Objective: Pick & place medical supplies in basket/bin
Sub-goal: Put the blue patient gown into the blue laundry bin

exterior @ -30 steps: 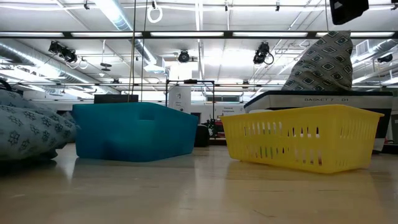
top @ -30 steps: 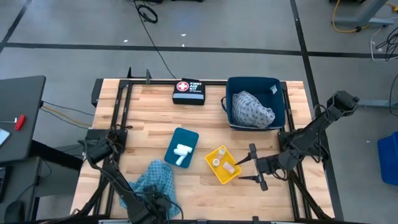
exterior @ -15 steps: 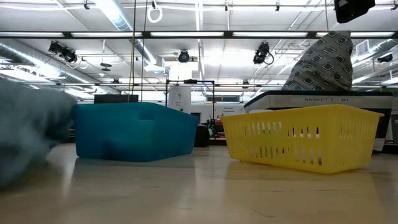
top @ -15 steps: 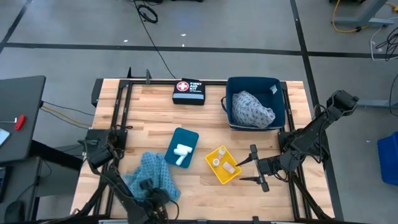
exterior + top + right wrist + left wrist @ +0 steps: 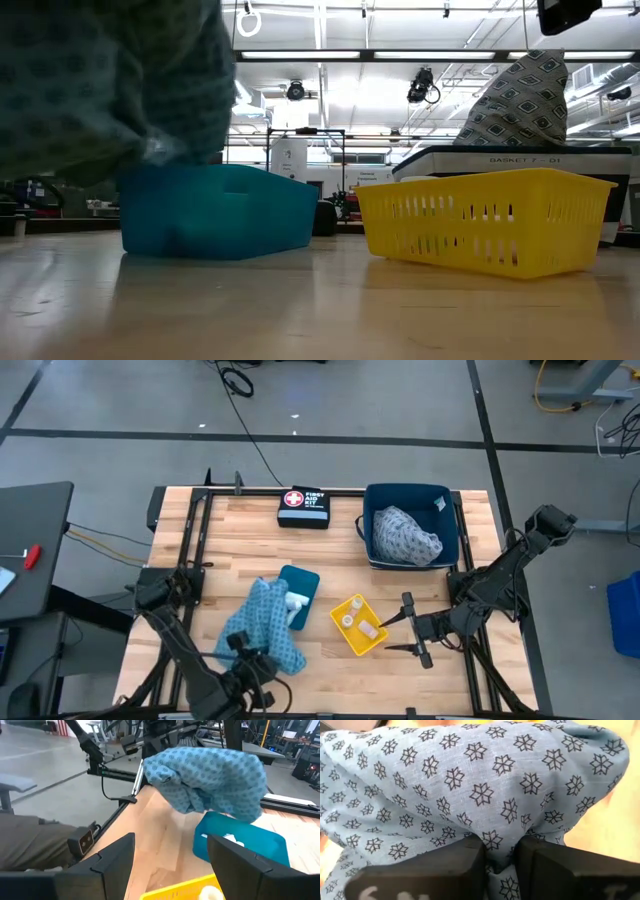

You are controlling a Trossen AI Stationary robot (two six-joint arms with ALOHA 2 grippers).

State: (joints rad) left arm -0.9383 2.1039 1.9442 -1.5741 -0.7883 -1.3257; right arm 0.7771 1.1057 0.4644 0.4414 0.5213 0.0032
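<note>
At the near edge of the wooden surface [image 5: 230,530], the left tool [image 5: 243,657] has its two dark fingers [image 5: 445,865] pinched together on a fold of the light-blue patterned cloth [image 5: 262,628]. The cloth hangs lifted off the surface, bunched, its far end reaching over the near-left side of the teal tray [image 5: 296,595]. In the low view it fills the upper left corner, above and in front of the tray.

Just beyond, the teal tray holds white rolls [image 5: 293,601], partly hidden by the cloth. Beside the tray, toward the right arm, stands the small yellow basket [image 5: 357,625] with a few pale vials [image 5: 348,621] inside.

The right tool [image 5: 403,622] hovers high just beside the yellow basket's right side, its fingers [image 5: 112,857] spread wide apart and holding nothing.

Farther back on the right sits the dark blue bin [image 5: 410,525], with the second patterned cloth [image 5: 402,537] heaped in it, rising above the rim in the low view. At the far edge, left of the bin, lies the black first aid pouch [image 5: 303,507].
</note>
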